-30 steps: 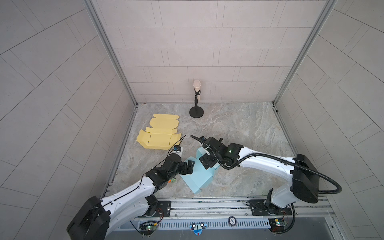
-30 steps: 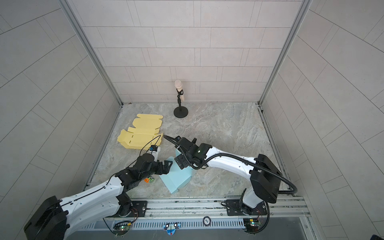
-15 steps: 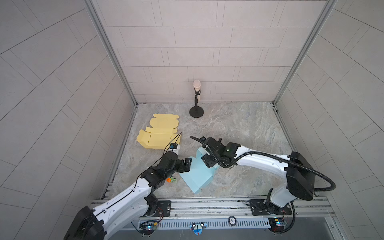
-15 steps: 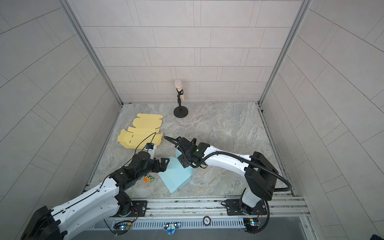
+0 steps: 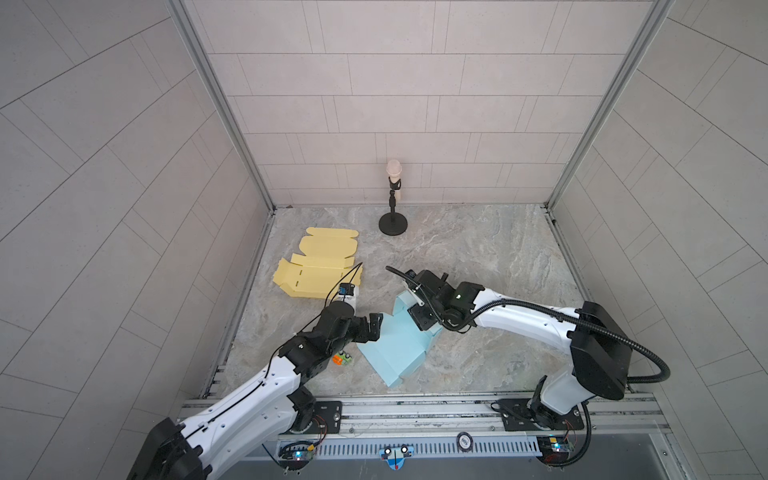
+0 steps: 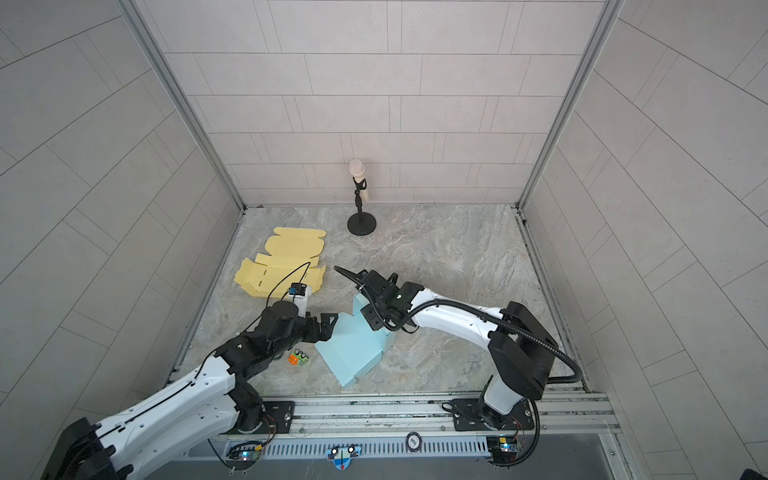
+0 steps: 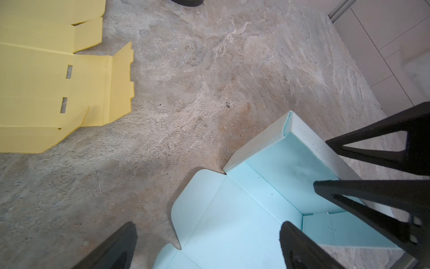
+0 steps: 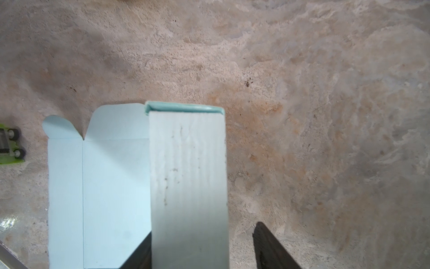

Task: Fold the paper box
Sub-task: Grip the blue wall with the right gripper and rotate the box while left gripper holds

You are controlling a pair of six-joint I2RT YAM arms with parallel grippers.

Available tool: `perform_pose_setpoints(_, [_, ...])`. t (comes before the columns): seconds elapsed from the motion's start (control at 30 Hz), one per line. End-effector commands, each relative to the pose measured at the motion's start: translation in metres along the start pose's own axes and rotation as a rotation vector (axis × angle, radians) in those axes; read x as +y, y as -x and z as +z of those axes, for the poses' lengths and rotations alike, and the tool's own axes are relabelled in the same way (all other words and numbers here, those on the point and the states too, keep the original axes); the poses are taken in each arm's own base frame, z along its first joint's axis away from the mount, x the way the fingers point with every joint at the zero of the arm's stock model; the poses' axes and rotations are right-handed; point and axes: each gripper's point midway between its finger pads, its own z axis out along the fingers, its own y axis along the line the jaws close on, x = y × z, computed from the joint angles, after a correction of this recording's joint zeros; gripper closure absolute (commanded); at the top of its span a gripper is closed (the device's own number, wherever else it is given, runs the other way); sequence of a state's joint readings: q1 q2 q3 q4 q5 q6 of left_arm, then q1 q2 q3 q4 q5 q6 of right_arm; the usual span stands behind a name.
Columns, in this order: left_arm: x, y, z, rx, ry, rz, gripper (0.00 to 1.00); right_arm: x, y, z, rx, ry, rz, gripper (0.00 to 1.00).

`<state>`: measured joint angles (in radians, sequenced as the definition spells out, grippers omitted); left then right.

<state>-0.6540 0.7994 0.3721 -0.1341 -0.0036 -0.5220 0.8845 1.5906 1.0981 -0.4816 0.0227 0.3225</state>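
**Blue box half raised at lower centre, right end effector straddling its wall**

A flat yellow cardboard blank (image 5: 318, 270) is lying at centre left in both top views, well apart from the work. A microphone stand (image 5: 392, 208) is standing upright by the back wall, at upper centre. A small green and orange toy (image 5: 343, 358) is sitting just beside the box's left edge, under the left arm.

The pale blue paper box (image 5: 395, 353) is lying at lower centre, mostly flat, with rounded tabs along one edge. One side wall is standing up, its outer face whitish.

The right end effector (image 8: 203, 229) is straddling that upright wall with its fingers apart. One finger is on the box's inner side, partly hidden by the wall. The other is over bare table, with a gap to the wall.

The left end effector (image 7: 207, 227) is hovering spread wide at the box's left edge and gripping nothing. One of its fingers (image 7: 302, 244) is above the flat panel and the other is above the table.

The table (image 5: 478, 257) is showing grey-brown marbled stone. Pale tiled walls (image 5: 415, 104) are closing in three sides.
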Motion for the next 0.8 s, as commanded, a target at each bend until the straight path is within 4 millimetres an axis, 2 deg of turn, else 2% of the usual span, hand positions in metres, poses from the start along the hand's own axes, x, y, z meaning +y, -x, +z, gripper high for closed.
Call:
perform_pose_setpoints(0.0, [-0.002,0.01,-0.004,-0.021,0.005,0.018,0.0,-0.006,-0.003,-0.002,-0.008,0.011,0.029,0.4])
perform_pose_setpoints(0.43, [-0.009,0.009,-0.005,-0.009,-0.034,0.025,0.0,-0.041,-0.012,-0.002,-0.077,0.086,0.24,0.51])
perform_pose_setpoints(0.77, [-0.016,0.002,0.002,0.045,-0.068,-0.013,0.0,-0.067,-0.024,-0.001,-0.111,0.091,0.357,0.53])
